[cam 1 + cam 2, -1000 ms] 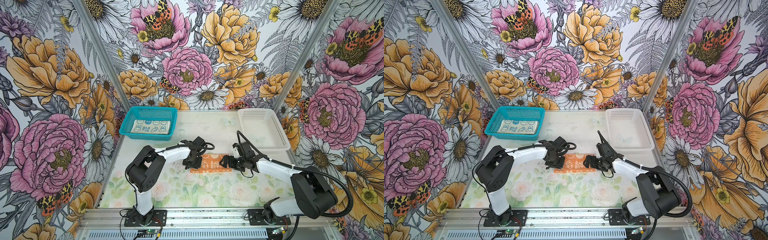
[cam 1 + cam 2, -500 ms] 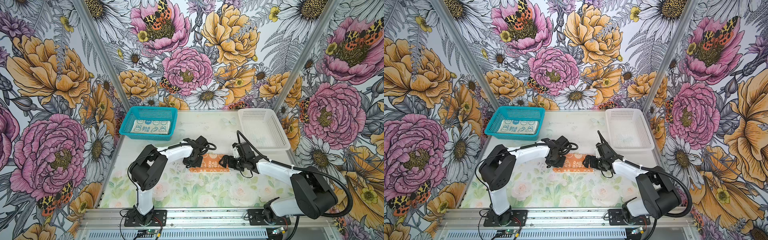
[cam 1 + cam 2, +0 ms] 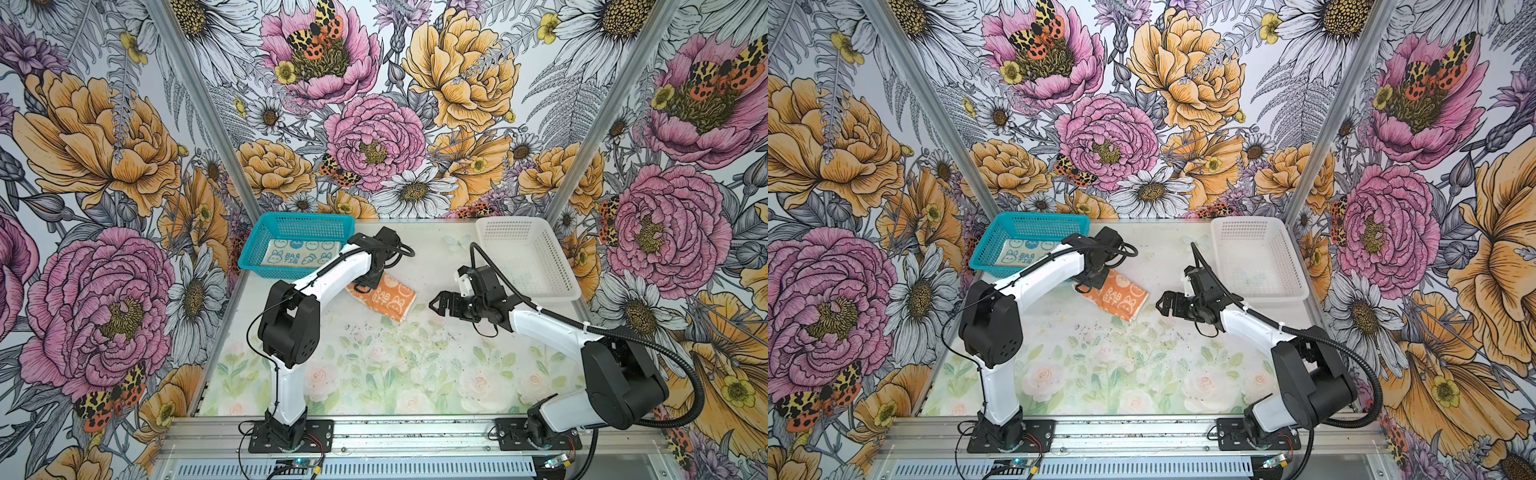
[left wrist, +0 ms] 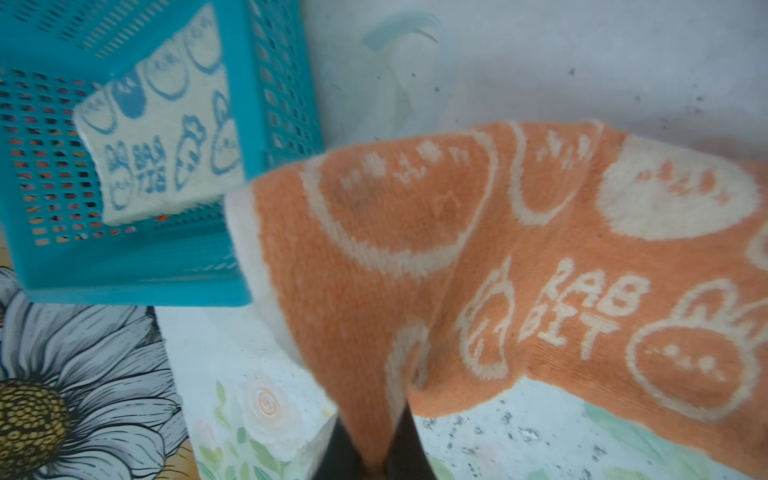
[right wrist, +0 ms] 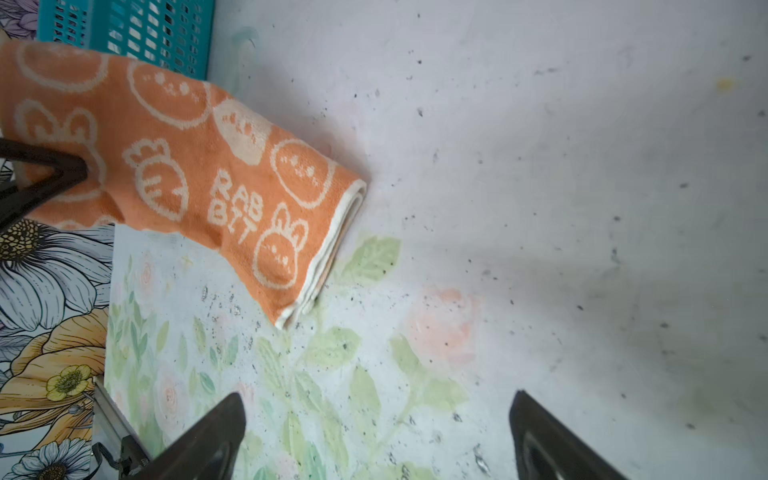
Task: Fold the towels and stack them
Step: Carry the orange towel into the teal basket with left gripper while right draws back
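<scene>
The folded orange towel point(image 3: 386, 297) point(image 3: 1121, 297) with white bunnies and "RABBIT" lettering hangs slanted just in front of the teal basket. My left gripper point(image 3: 363, 286) point(image 3: 1090, 286) point(image 4: 376, 449) is shut on its left end, and the cloth point(image 4: 457, 249) bunches between the fingers. The towel's far end point(image 5: 316, 257) droops to the table. A folded cream towel point(image 3: 299, 257) point(image 3: 1017, 253) point(image 4: 162, 137) with blue bunnies lies in the teal basket. To the right of the orange towel, my right gripper point(image 3: 436, 303) point(image 3: 1163, 305) point(image 5: 378, 419) stands open and holds nothing.
The teal mesh basket point(image 3: 291, 218) point(image 3: 1034, 216) point(image 4: 124, 286) stands at the back left. At the back right is a white mesh basket point(image 3: 515, 220) point(image 3: 1250, 222). Flowered walls close in the table on three sides.
My left gripper has shut on the orange towel's left end and dragged it back and left toward the teal basket, so it now lies slanted. The right gripper has stayed open, nearly still.
</scene>
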